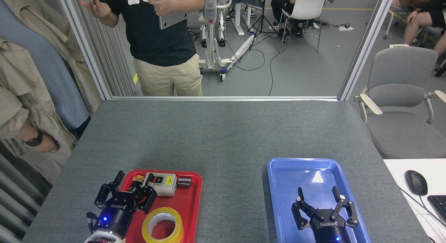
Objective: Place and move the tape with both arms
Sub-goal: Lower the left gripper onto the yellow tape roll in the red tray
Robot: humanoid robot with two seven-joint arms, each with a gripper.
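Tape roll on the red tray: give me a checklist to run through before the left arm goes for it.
1. Tape lying flat in the red tray, hole up: ok.
2. Left end effector open: ok.
3. Left end effector over the tape: not ok, it sits beside the roll, near the switch box.
4. Right end effector open above the blue tray: ok.
5. Blue tray free to receive the tape: ok, nothing seen in it.
6. Tape's near edge: cannot tell, cut off by the picture.

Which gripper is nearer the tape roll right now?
Left. The left gripper hovers over the red tray, just up and left of the tape. The right gripper is far off over the blue tray.
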